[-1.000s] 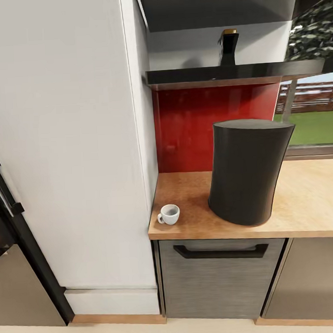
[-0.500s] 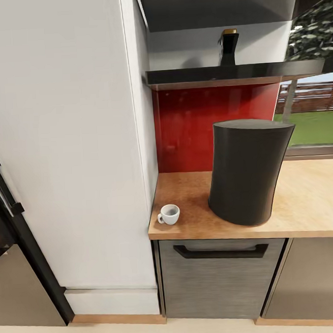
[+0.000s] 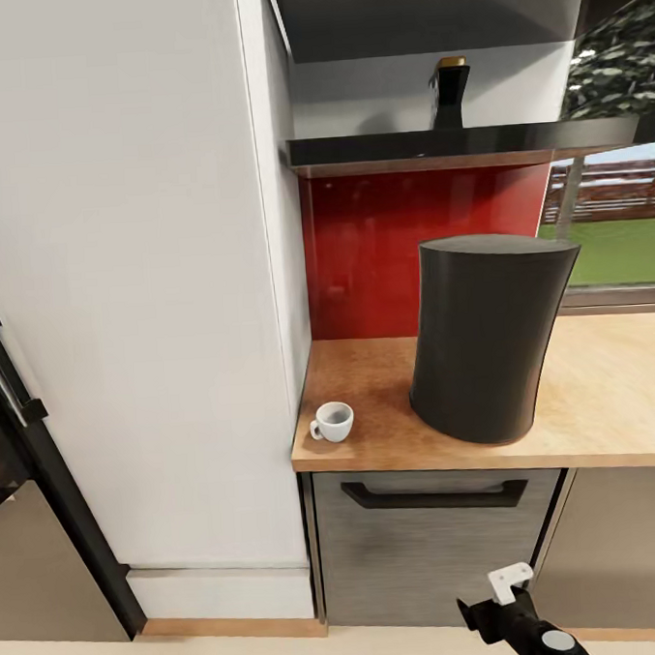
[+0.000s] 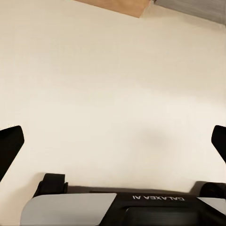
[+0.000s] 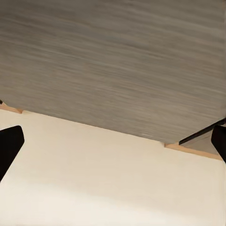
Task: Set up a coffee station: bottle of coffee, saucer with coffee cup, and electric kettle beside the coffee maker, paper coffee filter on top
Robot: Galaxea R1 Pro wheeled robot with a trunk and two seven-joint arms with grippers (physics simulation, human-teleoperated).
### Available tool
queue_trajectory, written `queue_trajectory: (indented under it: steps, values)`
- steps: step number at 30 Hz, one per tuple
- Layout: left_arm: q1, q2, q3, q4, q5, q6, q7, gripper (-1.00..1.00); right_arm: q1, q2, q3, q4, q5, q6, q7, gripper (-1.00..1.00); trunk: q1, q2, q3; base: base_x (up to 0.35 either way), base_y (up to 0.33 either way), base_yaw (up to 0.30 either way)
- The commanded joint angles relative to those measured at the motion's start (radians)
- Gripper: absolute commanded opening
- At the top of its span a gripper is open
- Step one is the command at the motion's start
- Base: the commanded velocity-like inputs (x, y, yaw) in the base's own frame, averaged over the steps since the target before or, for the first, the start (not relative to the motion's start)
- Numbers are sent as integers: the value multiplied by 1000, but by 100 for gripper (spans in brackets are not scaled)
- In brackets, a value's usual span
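Coffee maker [image 3: 488, 342]: stands upright on the counter [image 3: 613, 397], in front of the red backsplash [image 3: 362, 257]; this part of the task looks satisfied as it lies.
Bottle of coffee [image 3: 448, 93]: on the kitchen shelf [image 3: 452, 143], above the coffee maker and a little toward the wall side; not yet brought down.
Coffee cup [image 3: 332, 421]: upright on the bare counter near its front corner, apart from the coffee maker on the side toward the tall white cabinet [image 3: 131, 281]; no saucer under it.
Saucer, paper coffee filter, electric kettle: none can be placed from these views; the coffee maker's flat top is bare.
Right hand [image 3: 499, 603]: low in the head view, in front of the dark grey cabinet front [image 3: 429, 554] below the coffee maker; its wrist view shows both fingertips [image 5: 9, 143] far apart with nothing between them, so it is spread wide and empty.
Left hand [image 4: 113, 141]: points at the pale floor [image 4: 113, 84], fingertips wide apart, holding nothing.
Progress: early, by my judgement; one item of five is in place, and the bottle, filter, saucer with cup, and kettle all remain.
Likely next: with the bottle straight above the coffee maker, a reach up to the kitchen shelf seems the nearest step.
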State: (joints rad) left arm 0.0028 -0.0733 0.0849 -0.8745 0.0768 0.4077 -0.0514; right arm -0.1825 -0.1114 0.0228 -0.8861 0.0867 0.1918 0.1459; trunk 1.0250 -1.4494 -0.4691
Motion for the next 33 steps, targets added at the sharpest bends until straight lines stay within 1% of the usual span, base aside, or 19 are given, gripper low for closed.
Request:
queue_trajectory:
  steps: [1,4,6,7,9,12,17,21,26,33]
  values:
    - [0,-1,3,6,7,5,-3,100,-1,-1,2,0,9,6,3,100,0,-1,-1,0,0,0]
    - [0,-2,2,44,8,-9,-3,100,-1,-2,3,7,13,5,3,100,0,-1,-1,0,0,0]
    - [0,-7,1,61,8,-33,-3,100,-2,-1,4,10,31,4,3,100,0,-1,-1,0,0,0]
    - [0,-25,-13,120,5,-102,-3,100,-2,3,1,1,111,3,3,100,0,-1,-1,0,0,0]
    - [0,-26,-20,134,6,-124,-2,100,-2,4,2,-2,121,3,3,100,0,-1,-1,0,0,-28]
    - [0,-27,-25,141,7,-139,5,100,-2,4,3,-2,127,3,3,100,0,-1,-1,0,0,-172]
    - [0,-31,-27,148,9,-143,8,100,-2,3,3,-2,128,2,3,100,0,-1,-1,0,0,-262]
    - [0,-31,-27,171,7,-159,8,100,-2,3,3,-2,128,0,3,100,0,-1,-1,0,-28,-269]
    - [0,-31,-27,181,6,-181,10,100,-2,4,3,0,129,0,3,100,0,-1,-1,0,-234,-194]
    - [0,-31,-27,183,6,-183,10,100,-2,5,5,0,130,-6,2,100,0,-1,-1,0,-302,-28]
